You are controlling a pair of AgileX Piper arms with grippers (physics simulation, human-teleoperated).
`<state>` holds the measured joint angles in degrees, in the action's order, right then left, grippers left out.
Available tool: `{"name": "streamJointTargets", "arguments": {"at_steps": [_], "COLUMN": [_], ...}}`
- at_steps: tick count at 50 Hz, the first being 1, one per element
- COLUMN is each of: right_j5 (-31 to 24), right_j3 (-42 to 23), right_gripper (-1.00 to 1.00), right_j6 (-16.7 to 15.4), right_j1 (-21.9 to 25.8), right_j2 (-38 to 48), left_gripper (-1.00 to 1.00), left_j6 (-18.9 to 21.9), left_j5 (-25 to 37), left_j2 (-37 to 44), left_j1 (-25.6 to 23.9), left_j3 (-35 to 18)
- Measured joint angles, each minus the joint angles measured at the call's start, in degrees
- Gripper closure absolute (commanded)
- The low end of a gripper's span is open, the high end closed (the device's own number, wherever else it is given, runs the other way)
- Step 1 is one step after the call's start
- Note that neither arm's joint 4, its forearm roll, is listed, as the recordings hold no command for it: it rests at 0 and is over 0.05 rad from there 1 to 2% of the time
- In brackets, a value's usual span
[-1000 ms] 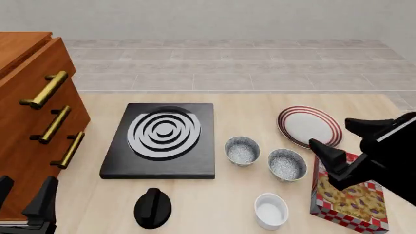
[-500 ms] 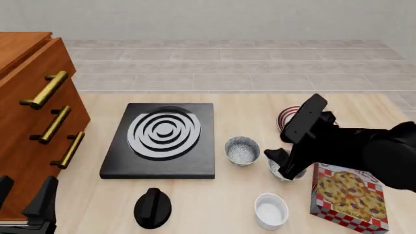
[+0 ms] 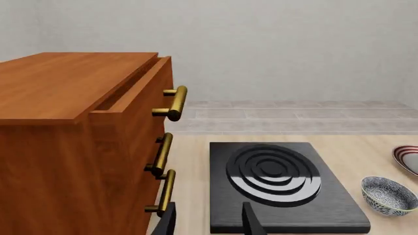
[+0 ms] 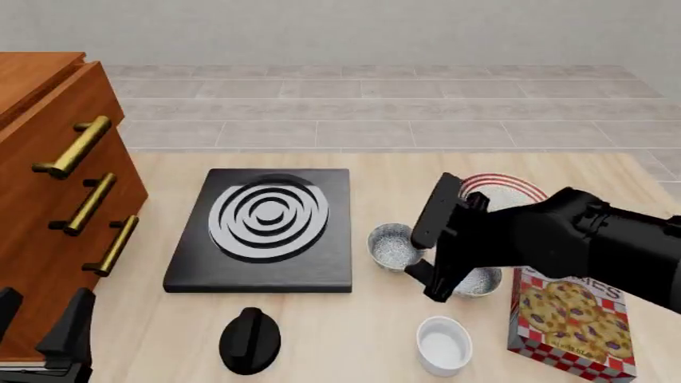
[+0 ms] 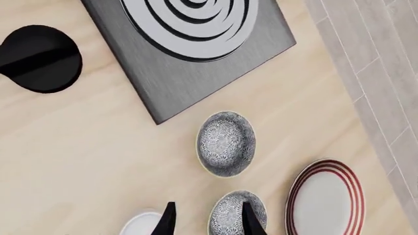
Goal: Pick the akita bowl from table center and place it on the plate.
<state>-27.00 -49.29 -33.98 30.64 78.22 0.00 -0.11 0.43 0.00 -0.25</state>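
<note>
Centrally, the akita bowl (image 5: 226, 143) rests beside the stove (image 5: 196, 44), apart from the plate (image 5: 324, 198); right gripper (image 5: 205, 219), jaws parted and empty, hovers near its twin bowl (image 5: 230, 215), apparently aligning a grasp.

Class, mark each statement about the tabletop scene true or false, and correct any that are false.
1. Two speckled grey bowls stand side by side right of the stove. True: one bowl, its twin.
2. A bowl already sits on the striped plate. False: the plate is bare.
3. The right claw is open. True.
4. The left claw holds the black knob. False: it holds nothing.
5. The cookie box lies on the stove. False: it lies at the table's right side.
</note>
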Motion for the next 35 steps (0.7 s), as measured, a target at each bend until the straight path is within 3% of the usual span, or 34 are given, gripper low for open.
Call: {"name": "streamJointTargets", "arguments": {"at_steps": [35], "right_j5": [1.07], "right_j3": [-3.03], "right_gripper": [-1.0], "right_j6": [-6.1], "right_j1": [1.1], "right_j2": [10.3], "left_gripper": [-1.0], "left_j6": [0.0], "left_j5": [0.0], "left_j2": [0.0], "left_j1": [0.0], "left_j3": [0.0]}}
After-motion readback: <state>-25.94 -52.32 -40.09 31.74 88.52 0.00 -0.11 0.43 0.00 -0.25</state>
